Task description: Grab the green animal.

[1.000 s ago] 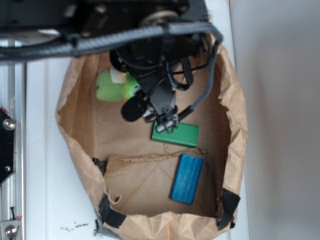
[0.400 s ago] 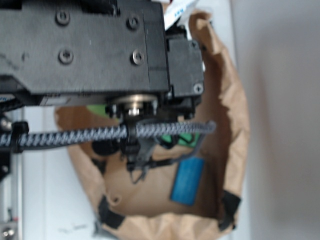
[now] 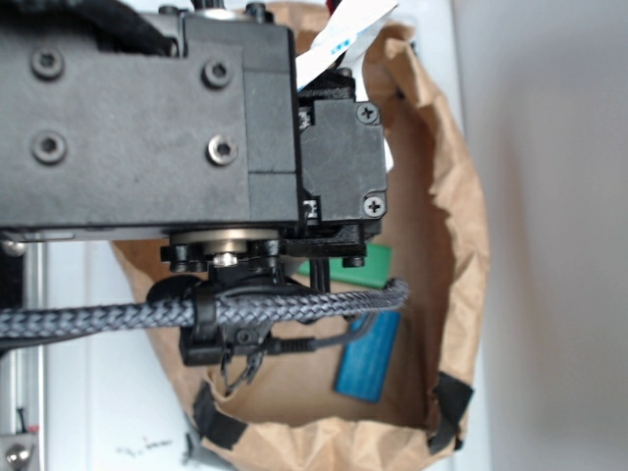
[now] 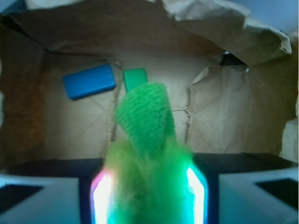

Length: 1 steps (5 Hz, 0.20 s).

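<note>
Wrist cam: pincer (image 4: 148, 186) pinching green animal (image 4: 145, 154); exterior: arm hides both, blue block (image 3: 368, 355) visible.

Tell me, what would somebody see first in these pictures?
In the wrist view, the fuzzy green animal fills the middle, pinched in the gripper, which glows on both sides of it. Behind it, a blue block and a green block lie in the paper bag. In the exterior view, the big black arm hides most of the bag.
</note>
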Motion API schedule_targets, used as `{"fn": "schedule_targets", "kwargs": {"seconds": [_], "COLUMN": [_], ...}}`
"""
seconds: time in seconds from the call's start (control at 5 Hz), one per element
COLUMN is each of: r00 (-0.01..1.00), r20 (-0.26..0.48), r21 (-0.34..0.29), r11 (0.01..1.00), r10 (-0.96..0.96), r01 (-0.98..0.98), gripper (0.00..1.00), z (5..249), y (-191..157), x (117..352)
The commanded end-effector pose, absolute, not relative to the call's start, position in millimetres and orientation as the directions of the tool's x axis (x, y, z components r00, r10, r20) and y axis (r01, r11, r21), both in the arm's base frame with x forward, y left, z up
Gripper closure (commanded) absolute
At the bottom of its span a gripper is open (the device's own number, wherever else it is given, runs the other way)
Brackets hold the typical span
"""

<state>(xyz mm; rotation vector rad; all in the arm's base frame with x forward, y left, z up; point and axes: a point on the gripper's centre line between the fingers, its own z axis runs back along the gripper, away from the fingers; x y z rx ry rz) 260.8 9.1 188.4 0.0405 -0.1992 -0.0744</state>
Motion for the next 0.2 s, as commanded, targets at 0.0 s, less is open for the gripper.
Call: {"fn": "schedule_targets", "kwargs": {"seconds": [0.0], "r00": [0.955], "r20": [0.293], "r21": [0.057], "r11": [0.998], "r10": [-0.038], "r01": [0.022], "gripper": [1.0], "z": [214.0], "y": [23.7], "x": [265.7]}}
